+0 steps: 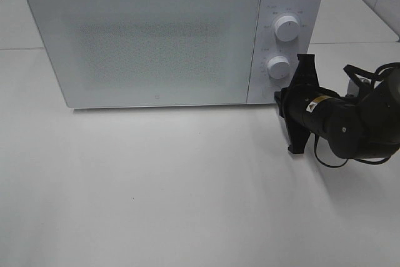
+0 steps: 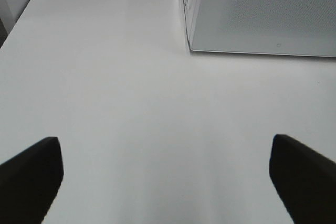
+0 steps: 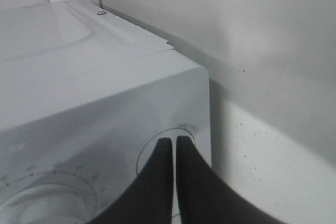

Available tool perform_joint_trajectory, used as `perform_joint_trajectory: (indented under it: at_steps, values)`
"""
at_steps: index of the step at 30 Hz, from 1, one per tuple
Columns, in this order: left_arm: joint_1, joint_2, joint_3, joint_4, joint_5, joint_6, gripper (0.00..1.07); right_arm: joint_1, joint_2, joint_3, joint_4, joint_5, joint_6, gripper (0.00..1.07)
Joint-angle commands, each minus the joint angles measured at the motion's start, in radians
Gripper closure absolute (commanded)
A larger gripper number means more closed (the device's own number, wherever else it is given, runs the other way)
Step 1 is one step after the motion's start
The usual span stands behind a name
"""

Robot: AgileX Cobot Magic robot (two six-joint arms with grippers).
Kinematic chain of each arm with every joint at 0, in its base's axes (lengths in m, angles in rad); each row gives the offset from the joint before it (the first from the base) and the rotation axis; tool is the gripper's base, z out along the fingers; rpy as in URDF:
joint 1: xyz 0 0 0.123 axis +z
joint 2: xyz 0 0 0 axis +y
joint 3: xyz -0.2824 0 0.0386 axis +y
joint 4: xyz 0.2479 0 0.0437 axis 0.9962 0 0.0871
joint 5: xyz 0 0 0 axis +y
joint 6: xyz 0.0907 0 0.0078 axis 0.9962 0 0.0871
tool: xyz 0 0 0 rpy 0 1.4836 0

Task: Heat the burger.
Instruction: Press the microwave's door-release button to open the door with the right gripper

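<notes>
The burger appears in none of the views. With the microwave (image 1: 156, 42) door shut and its speckled window opaque, it is most likely inside, though that cannot be confirmed. The step in hand seems to be starting the heat. The right claw (image 3: 174, 140), its fingers pressed together and gripping nothing, points at the control panel, with its tips at a round control beside the lower knob (image 1: 279, 67). Which control they touch is unclear. The next move probably calls for pushing the closed fingertips into the round control. The right arm reaches in from the side, its wrist rolled. The left claw (image 2: 165, 145) hangs wide open and empty above the bare tabletop (image 2: 131, 77).
</notes>
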State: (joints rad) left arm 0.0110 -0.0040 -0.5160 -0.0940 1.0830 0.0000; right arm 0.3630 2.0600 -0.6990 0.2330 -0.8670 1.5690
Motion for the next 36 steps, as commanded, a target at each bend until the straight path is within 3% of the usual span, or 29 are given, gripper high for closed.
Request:
perform_joint_trajectory:
  at_steps: [1, 14, 22, 36]
  values:
    - [0.003, -0.012, 0.0, 0.003, -0.018, 0.0, 0.07, 0.001, 0.0, -0.015, 0.004, -0.013, -0.007, 1.07]
    - [0.003, -0.012, 0.0, 0.003, -0.018, 0.0, 0.07, 0.001, 0.018, -0.07, 0.043, -0.027, -0.059, 1.07]
    - [0.003, -0.012, 0.0, 0.003, -0.018, 0.0, 0.07, 0.001, 0.018, -0.07, 0.079, -0.229, -0.083, 1.07]
    - [0.003, -0.012, 0.0, 0.003, -0.018, 0.0, 0.07, 0.001, 0.018, -0.161, 0.215, -0.326, -0.215, 1.07]
